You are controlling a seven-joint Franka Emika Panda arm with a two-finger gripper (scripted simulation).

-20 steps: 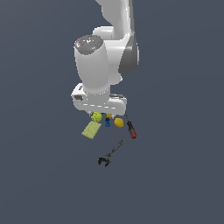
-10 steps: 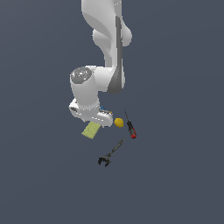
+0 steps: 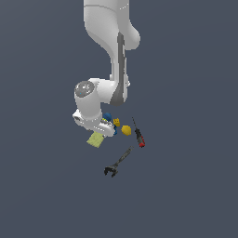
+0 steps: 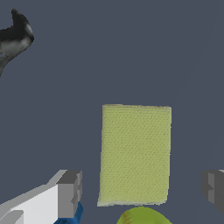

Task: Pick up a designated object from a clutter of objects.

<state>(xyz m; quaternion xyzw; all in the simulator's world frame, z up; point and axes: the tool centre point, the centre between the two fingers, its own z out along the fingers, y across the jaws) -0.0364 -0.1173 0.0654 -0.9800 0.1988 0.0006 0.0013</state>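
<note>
In the exterior view, the arm had swung toward the exterior view's left and sunk lower than half a second before, and its white wrist housing now hid the yellow-green ball that had shown a second earlier. The gripper (image 3: pixel 103 131) sat low over the clutter, its fingers hidden under the housing, so that view did not tell how they stood. The pad (image 3: pixel 95 139), a pale yellow-green rectangle, lay flat and half covered by the hand, where it had lain in both earlier pictures. Beside the housing showed the blue ball (image 3: pixel 107 116), the tiny yellow block (image 3: pixel 116 122) and the lemon shape (image 3: pixel 126 130). The red-handled screwdriver (image 3: pixel 138 134) lay just beyond them toward the exterior view's right, and the dark wrench (image 3: pixel 117 163) lay apart, lower in the picture. All rested on a plain slate-grey surface (image 3: pixel 186 186) that filled the picture with no walls or edges.

In the wrist view, the pad (image 4: pixel 134 154) lay flat on the same grey ground, its face finely dimpled like a sponge, its edges straight. The two grey fingertips (image 4: pixel 69 194) stood spread wide, one on each side of the pad and clear of it. The rim of the yellow-green ball (image 4: pixel 142 216) touched the pad's near edge, a sliver of a small dark-blue object (image 4: pixel 72 216) showed beside one finger, and the wrench's jaw end (image 4: pixel 15 38) lay well apart.
</note>
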